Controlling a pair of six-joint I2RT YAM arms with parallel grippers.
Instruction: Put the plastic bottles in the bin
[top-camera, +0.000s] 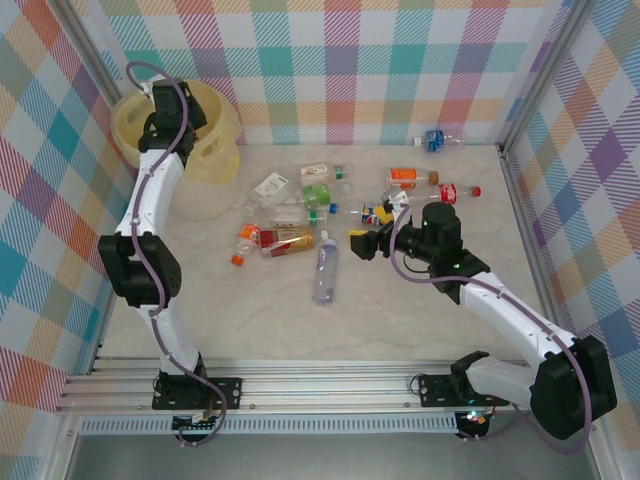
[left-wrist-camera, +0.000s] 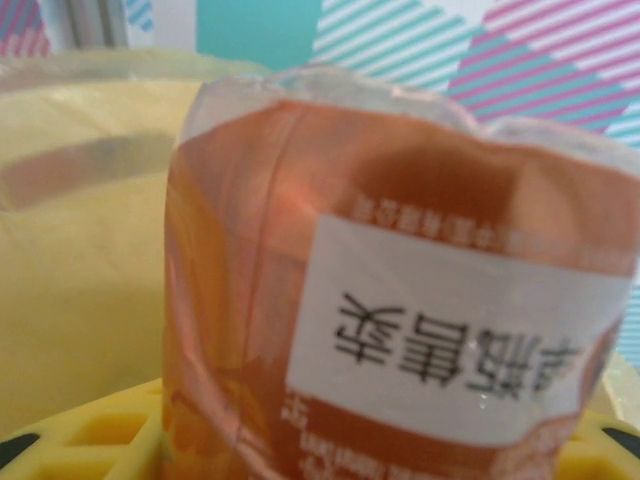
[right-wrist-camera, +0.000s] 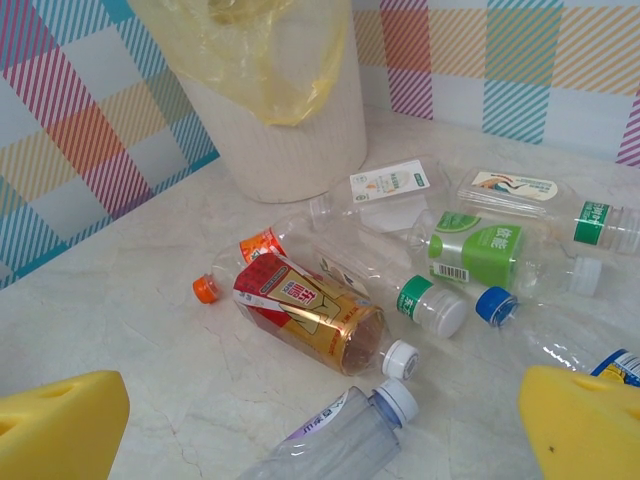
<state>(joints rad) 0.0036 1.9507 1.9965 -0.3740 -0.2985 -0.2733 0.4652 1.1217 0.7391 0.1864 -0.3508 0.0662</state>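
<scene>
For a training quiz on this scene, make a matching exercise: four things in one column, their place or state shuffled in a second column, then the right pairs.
Things:
1. orange-label bottle
2. bin
3. right gripper
4. blue-label bottle

Places or states:
A. open, holding nothing
B. lying alone by the back wall
C. gripped by the left gripper above the bin
D. standing in the far left corner

Pairs: 1-C, 2-D, 3-A, 4-B
</scene>
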